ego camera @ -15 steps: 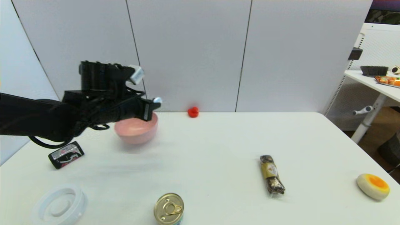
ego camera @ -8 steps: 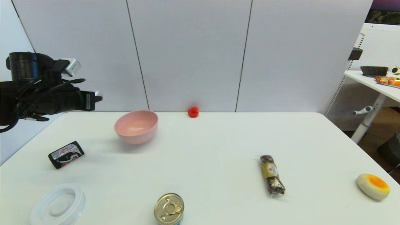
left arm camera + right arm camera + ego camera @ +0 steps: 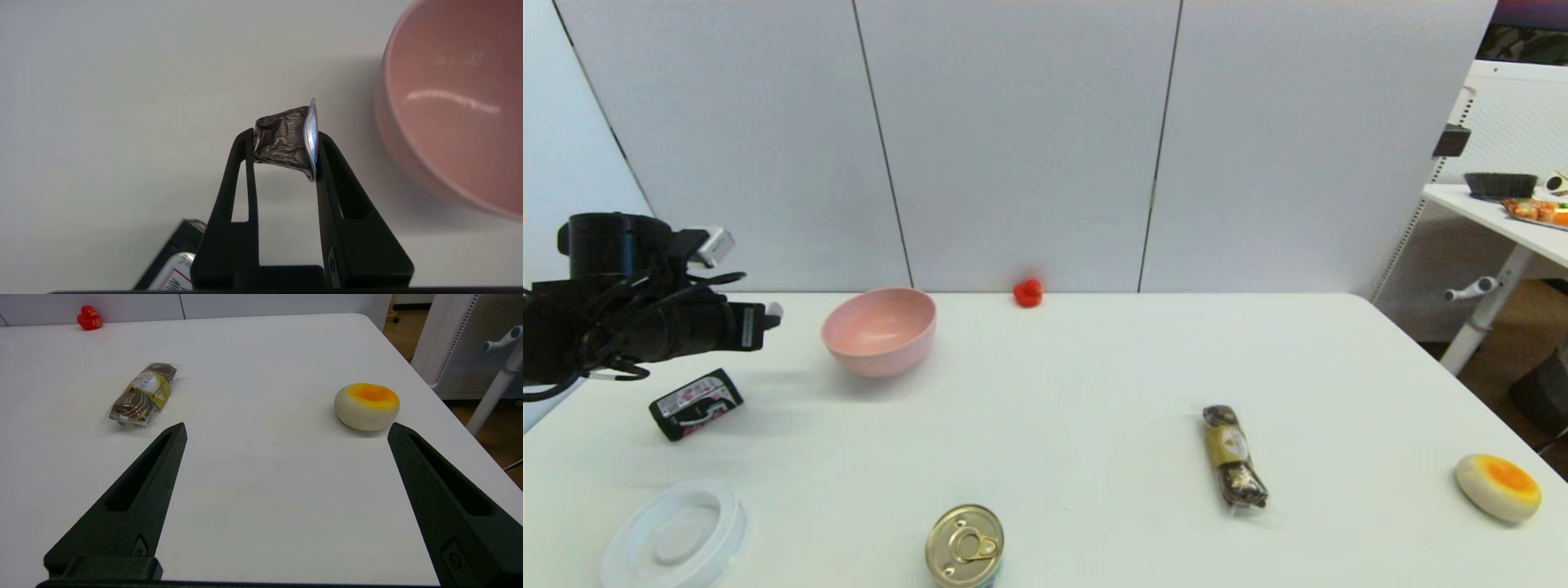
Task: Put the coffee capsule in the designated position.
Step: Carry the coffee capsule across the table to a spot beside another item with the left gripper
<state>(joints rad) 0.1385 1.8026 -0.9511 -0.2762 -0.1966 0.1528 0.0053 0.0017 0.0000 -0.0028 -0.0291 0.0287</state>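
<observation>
- The left gripper (image 3: 768,314) hangs above the far-left part of the white table (image 3: 1078,384), clamped on the coffee capsule (image 3: 286,139).
- The capsule sits right at the fingertips (image 3: 245,141), squeezed between them, its dark crumpled body against one finger and its silver foil face against the other; in the head view it shows only as a pale speck at the tip (image 3: 774,310).
- A small black packet (image 3: 696,404) lies on the table below and nearer than the gripper.
- The pink bowl (image 3: 880,331) stands just to the right of the gripper, apart from it.
- A red lump (image 3: 1027,292) sits at the table's far edge.
- A wrapped chocolate pack (image 3: 141,394) and an egg-shaped thing (image 3: 366,406) lie further right.
- The right gripper (image 3: 286,433) hovers low over the near right side, fingers spread wide, holding nothing.
</observation>
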